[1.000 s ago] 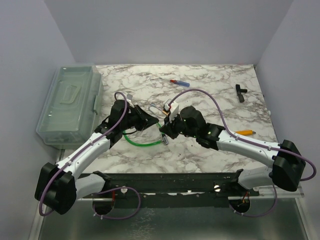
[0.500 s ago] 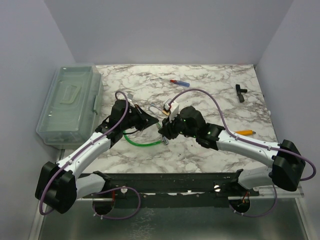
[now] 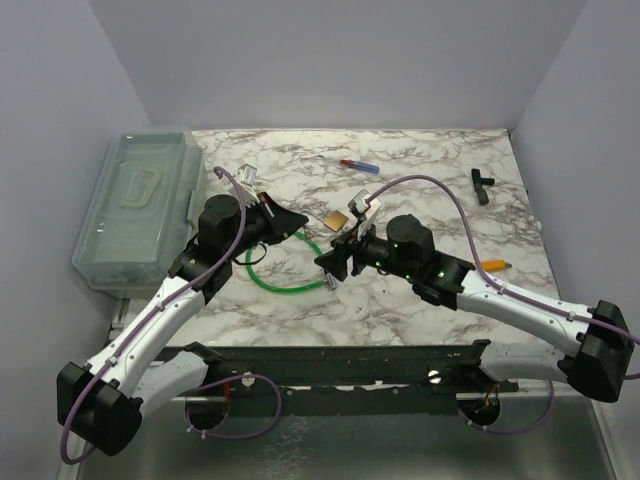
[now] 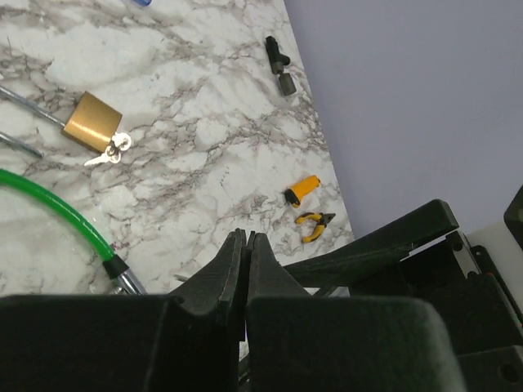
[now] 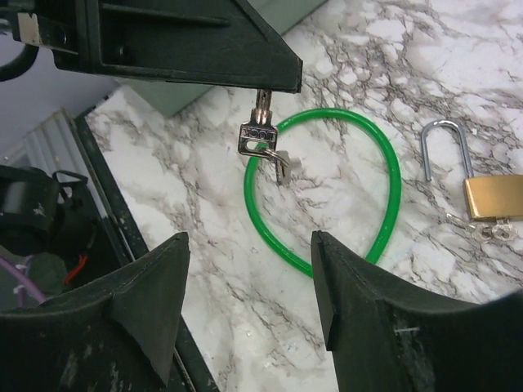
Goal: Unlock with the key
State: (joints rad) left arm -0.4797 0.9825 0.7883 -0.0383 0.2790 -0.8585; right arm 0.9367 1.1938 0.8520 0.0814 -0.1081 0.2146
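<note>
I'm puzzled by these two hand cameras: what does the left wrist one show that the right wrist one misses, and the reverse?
Left wrist only: orange pliers and a black tool. Right wrist only: the key pinched in the left gripper. Both: the brass padlock, green cable, marble table.

**Key pinched at the jaw tips, hanging free**

The key (image 5: 258, 133) is tiny, flat and pale silvery. Its blade is clamped between the closed jaws of the left gripper (image 5: 270, 86). The squarish head hangs straight down, with a small ring dangling from it. It is held off the table (image 5: 343, 65), over the near rim of the green cable (image 5: 391, 204) loop.
</note>
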